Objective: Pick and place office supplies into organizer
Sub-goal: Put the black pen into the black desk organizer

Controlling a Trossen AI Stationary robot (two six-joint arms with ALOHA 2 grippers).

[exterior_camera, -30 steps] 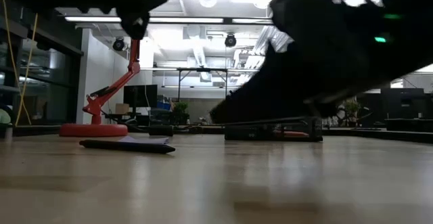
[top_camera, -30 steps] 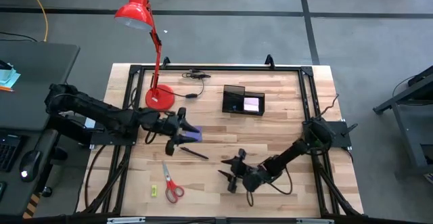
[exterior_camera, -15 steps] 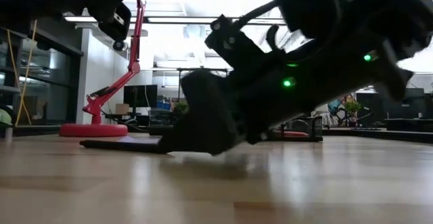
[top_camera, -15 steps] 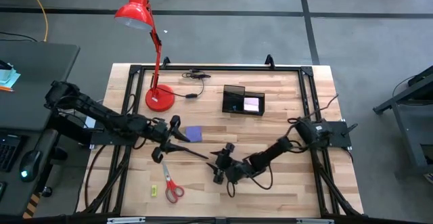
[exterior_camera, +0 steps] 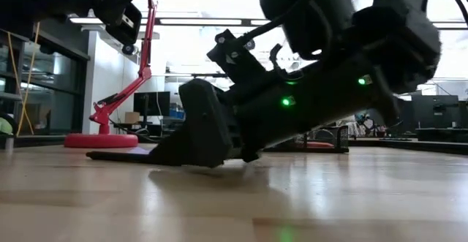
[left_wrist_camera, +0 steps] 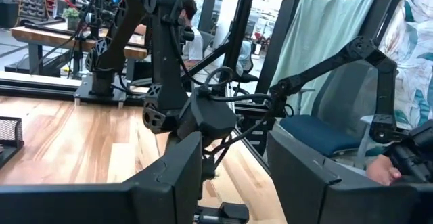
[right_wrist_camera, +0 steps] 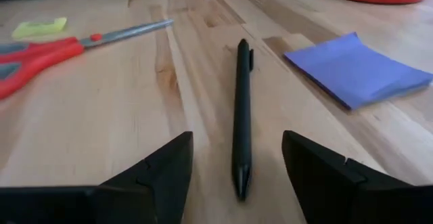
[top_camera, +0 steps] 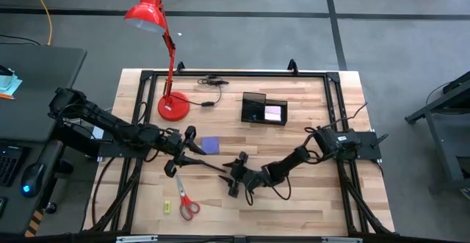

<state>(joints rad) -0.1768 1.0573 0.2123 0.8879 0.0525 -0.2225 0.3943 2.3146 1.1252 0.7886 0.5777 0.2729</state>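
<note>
Pen pick-up: handling notes and workspace

Workspace first. I see a pale wooden tabletop (top_camera: 308, 206) with lengthwise grain, smooth and faintly glossy, inside a black frame; beyond it lies an open lab with other rigs and a seated person. The red lamp (top_camera: 173, 105) stands near the far left corner.

Organizer (top_camera: 264, 109): it sits near the middle of the far edge, a pink pad already in one compartment.

Right gripper (right_wrist_camera: 237, 166): I have it low over the tabletop's centre, fingers parted, straddling the pen's near end without touching it. Left gripper (top_camera: 187, 151): it waits left of centre, jaws partly apart, holding nothing I can see.

Purple note pad (right_wrist_camera: 355, 68): flat, just beside the pen's far end.

Scissors (right_wrist_camera: 61, 45): toward the near left corner, a yellow-green piece (right_wrist_camera: 39, 27) beside them.

Pen (right_wrist_camera: 241, 112): I judge it light, rigid, round and slick, likely to roll. I would pinch across the barrel, near mid-length, to keep it level.
</note>
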